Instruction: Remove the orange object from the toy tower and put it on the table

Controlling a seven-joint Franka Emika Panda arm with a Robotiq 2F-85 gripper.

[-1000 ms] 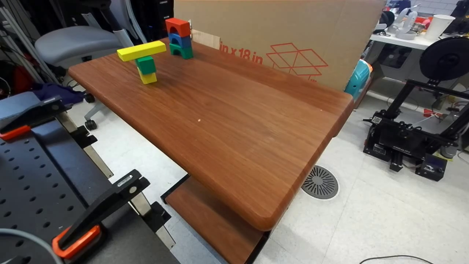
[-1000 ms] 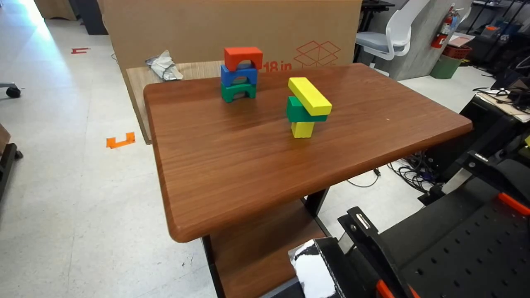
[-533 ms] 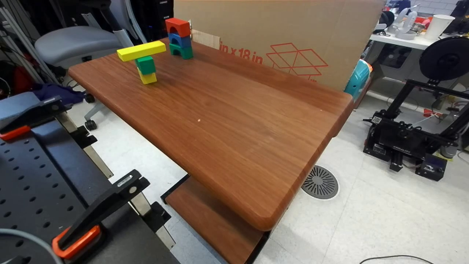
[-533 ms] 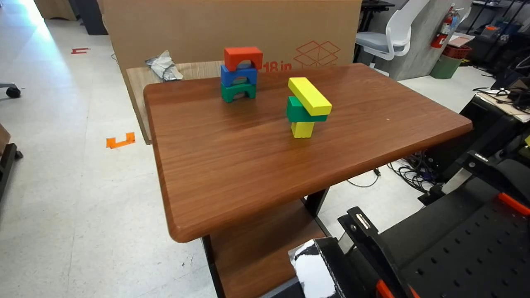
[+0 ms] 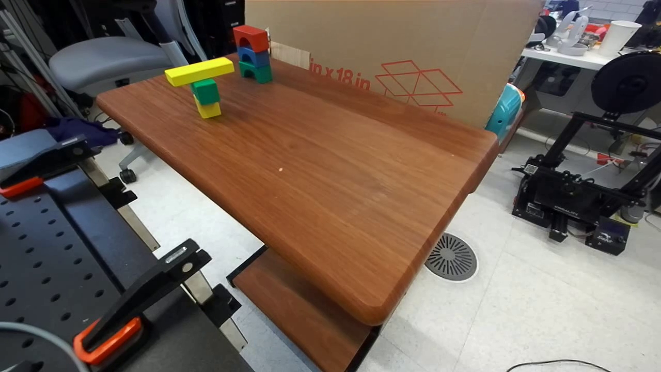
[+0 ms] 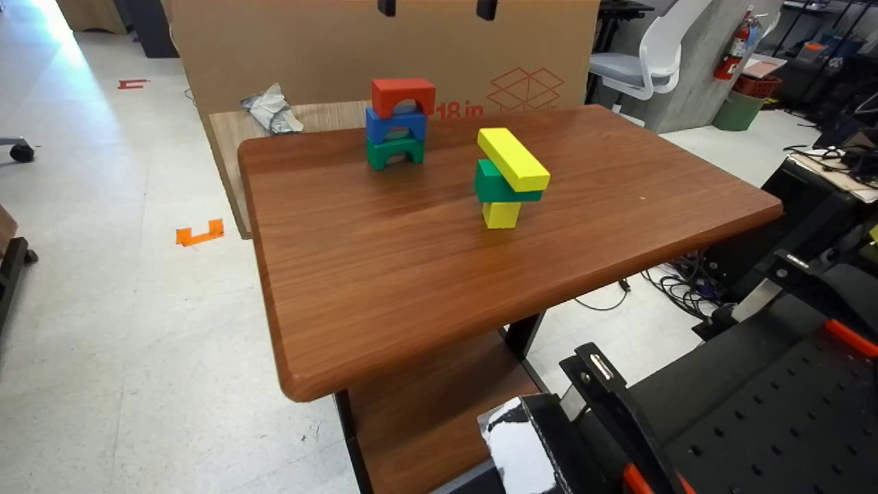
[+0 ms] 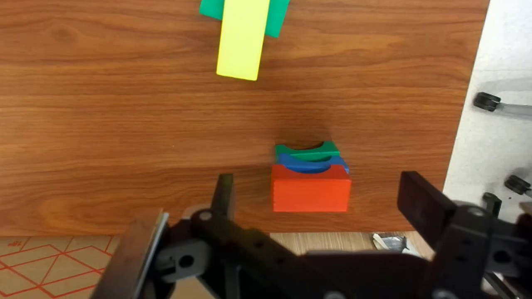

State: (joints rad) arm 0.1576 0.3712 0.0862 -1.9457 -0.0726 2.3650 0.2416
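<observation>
The orange object [image 5: 253,35] is a red-orange arch block on top of the toy tower. It also shows in an exterior view [image 6: 403,89] and in the wrist view [image 7: 311,195]. Below it in the toy tower [image 6: 396,121] are a blue arch and a green arch, standing on the brown wooden table [image 6: 384,267]. My gripper [image 6: 437,7] is open and empty, high above the tower, with only its fingertips showing at the top edge. In the wrist view my gripper [image 7: 316,178] has its jaws wide apart, with the orange block seen between them, apart from both.
A stack of yellow and green blocks [image 6: 514,161] stands near the tower, its long yellow block [image 7: 242,45] on top overhanging. A large cardboard box [image 6: 309,48] stands behind the table's far edge. Black clamps [image 5: 150,289] sit on a bench beside the table.
My gripper's two fingertips have come into view at the top of an exterior view, above the tower. The blocks have not moved.
</observation>
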